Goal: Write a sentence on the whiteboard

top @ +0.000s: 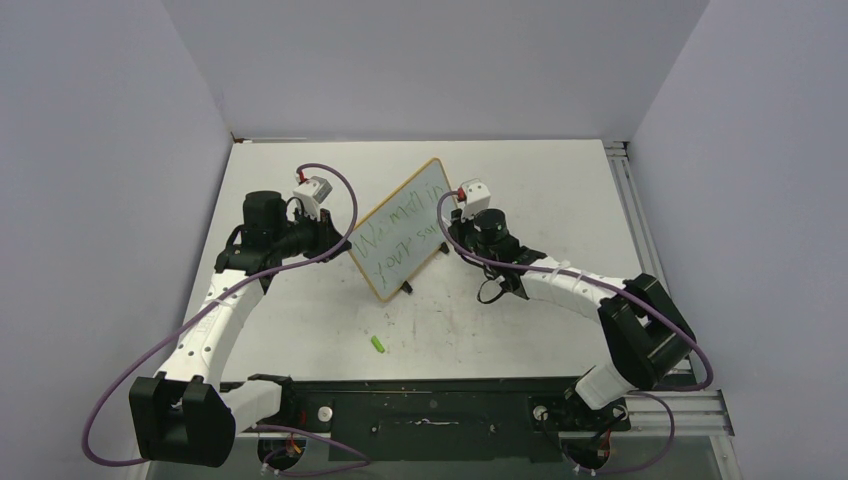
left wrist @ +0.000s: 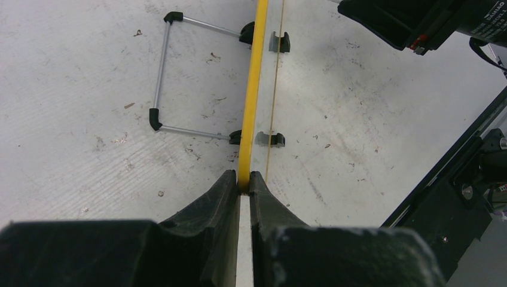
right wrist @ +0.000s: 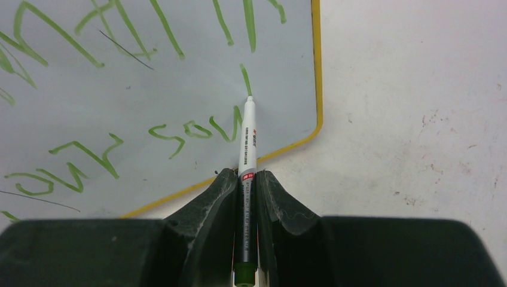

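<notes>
Two hands show on my screens: the left hand (left wrist: 244, 179) is clamped on the edge of the small rectangular yellow-framed whiteboard (top: 400, 225), which stands angled on the white bench (top: 300, 320) between the arms. The right hand (right wrist: 246, 176) is clamped on a slim white marker pen (right wrist: 247, 131), its tip touching the board's right end beside the green handwritten sentence (top: 395, 238). A small green object (top: 378, 344) lies nearer.

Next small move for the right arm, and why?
Probably carry the green stroke on: the right gripper holds the marker, tip on the whiteboard at that stroke's end, just after "sou", so the word looks unfinished. The left gripper clamps the frame, steadying it.
</notes>
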Available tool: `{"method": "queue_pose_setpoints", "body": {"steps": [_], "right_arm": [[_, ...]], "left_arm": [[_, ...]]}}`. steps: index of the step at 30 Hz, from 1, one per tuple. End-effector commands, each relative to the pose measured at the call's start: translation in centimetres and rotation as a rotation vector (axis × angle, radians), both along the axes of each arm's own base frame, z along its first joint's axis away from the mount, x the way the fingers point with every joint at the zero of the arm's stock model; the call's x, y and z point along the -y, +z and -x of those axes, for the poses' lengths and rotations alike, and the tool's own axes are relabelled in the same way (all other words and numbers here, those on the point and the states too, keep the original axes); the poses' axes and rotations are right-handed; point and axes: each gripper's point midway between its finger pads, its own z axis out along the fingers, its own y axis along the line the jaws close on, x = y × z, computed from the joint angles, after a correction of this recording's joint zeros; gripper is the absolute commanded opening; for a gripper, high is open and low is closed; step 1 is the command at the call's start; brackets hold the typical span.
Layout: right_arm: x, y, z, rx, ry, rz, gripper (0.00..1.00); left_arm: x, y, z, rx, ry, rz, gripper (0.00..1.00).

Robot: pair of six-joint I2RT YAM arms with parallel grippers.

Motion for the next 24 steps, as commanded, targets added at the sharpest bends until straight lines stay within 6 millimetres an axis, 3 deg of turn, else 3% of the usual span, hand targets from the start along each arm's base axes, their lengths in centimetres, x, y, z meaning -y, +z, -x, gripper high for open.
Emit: {"method": "queue_pose_setpoints", "body": {"steps": [1,11,17,24], "right_arm": [[-0.1,-0.9,0.3,-0.009,0.0,-0.01,0.05],[0.4,-2.9,0.9,-0.048,-0.009,0.009,0.05],[0.6,-2.7,0.8,-0.044,-0.018,0.012,0.05],[1.8,-0.6,0.8,-0.003,-0.054,-0.026,0.05]], "left_arm": [[-0.5,-0.2,0.1,-0.005,0.0,-0.035,0.0],[-0.5,-0.3,0.1,-0.006,-0.001,-0.035,0.0],[-0.5,-0.2,0.1,-0.003,-0.001,-0.035,0.0],[-0.5,-0.2,0.1,-0.003,0.002,-0.037,0.0]]}}
